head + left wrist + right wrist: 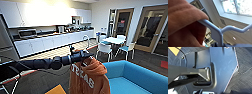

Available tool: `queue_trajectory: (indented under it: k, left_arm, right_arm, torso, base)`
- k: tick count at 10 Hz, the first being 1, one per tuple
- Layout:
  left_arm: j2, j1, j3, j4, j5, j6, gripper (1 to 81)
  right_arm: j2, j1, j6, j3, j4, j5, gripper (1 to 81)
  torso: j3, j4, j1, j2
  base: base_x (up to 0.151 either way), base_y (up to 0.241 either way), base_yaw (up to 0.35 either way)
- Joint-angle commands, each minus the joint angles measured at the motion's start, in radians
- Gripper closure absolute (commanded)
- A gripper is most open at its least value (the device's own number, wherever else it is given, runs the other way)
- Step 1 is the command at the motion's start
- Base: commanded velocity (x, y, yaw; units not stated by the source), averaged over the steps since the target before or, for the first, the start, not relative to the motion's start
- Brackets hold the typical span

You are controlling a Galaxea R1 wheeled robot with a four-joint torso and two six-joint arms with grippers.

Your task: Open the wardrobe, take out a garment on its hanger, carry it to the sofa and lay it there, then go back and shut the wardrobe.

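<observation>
The orange garment (88, 76), with white lettering on its chest, hangs from a white hanger whose hook (86, 40) rises above my left gripper (81, 54). My left arm reaches in from the left, and its gripper is shut on the hanger just below the hook. The garment hangs in the air beside the left end of the blue sofa (142, 75), above the floor. In the left wrist view the hanger's white neck and shoulder bar (218, 31) run past the orange fabric (183, 18), seen from below against the ceiling.
A kitchen counter (52, 41) with white cabinets runs along the back wall. A white table (113, 40) with chairs stands beyond the sofa, before wood-framed glass doors (150, 27). A yellow patch (56, 90) lies on the dark carpet near me.
</observation>
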Motion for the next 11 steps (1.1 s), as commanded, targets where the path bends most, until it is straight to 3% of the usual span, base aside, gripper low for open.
queue_trajectory:
  k: [1,11]
  left_arm:
    - [-0.003,-0.198,0.021,0.039,-0.087,0.023,81.1]
    - [-0.005,-0.198,0.020,0.039,-0.086,0.023,81.1]
  right_arm:
    - [0.001,0.025,-0.003,0.001,0.001,-0.061,1.0]
    - [0.004,0.028,-0.003,-0.001,0.001,-0.061,1.0]
  torso:
    - [0.000,0.000,0.000,0.000]
    - [0.000,0.000,0.000,0.000]
  base:
    - [0.000,0.000,-0.285]
    - [0.000,0.000,-0.285]
